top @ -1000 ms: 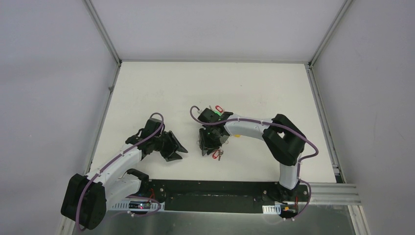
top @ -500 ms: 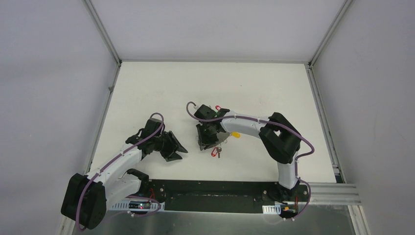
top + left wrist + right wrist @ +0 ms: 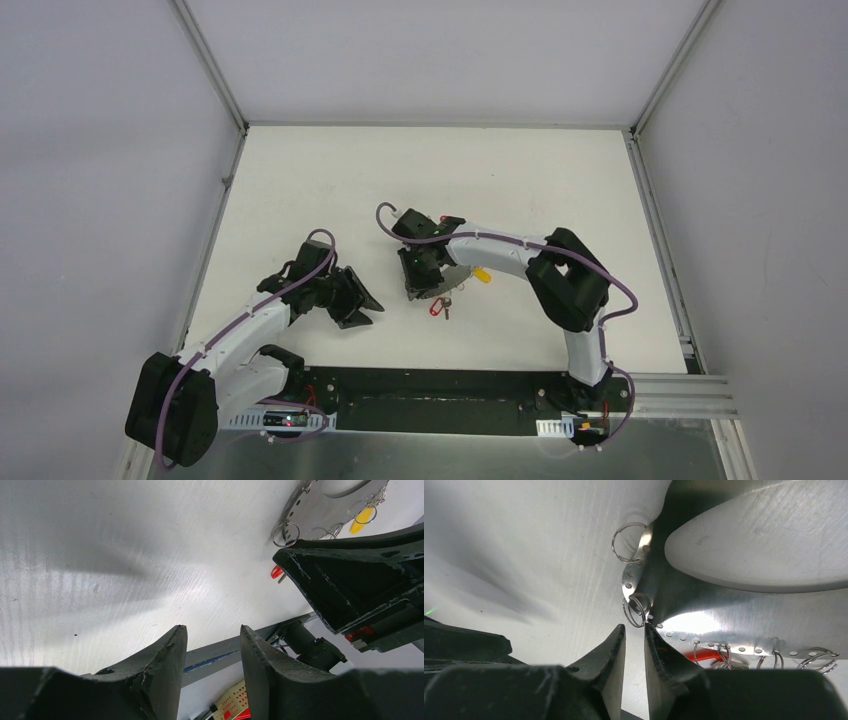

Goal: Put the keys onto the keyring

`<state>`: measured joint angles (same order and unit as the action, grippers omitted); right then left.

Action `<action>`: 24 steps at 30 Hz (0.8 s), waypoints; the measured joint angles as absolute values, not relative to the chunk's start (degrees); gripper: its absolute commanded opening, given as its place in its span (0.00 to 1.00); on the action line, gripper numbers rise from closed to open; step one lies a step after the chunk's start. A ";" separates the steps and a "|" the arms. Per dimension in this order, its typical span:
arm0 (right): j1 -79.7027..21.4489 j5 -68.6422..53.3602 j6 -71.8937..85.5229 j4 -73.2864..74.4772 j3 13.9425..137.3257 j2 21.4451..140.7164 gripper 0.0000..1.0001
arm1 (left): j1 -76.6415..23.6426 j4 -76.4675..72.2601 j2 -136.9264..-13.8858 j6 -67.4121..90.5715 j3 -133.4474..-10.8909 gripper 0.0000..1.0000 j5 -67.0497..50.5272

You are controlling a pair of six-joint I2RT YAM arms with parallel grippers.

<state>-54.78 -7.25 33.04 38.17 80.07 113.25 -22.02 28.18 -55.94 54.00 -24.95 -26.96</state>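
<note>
White surface [image 3: 330, 180] carries the keys [image 3: 438, 308]; right tool [image 3: 634, 628], jaws nearly together and empty, aims at a small ring [image 3: 636, 611], probably to pinch it; left tool [image 3: 212, 630] stands aside half-open, empty.

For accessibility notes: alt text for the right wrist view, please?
The right gripper, its black fingers narrowly apart, points at a small wire ring on the holed edge of a shiny metal plate. More rings and a red tag line that edge above a white table.
</note>
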 measured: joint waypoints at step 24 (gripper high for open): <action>-52.58 -7.92 32.56 38.11 83.26 115.92 0.00 | -22.00 28.73 -56.40 53.04 -25.85 0.45 -26.98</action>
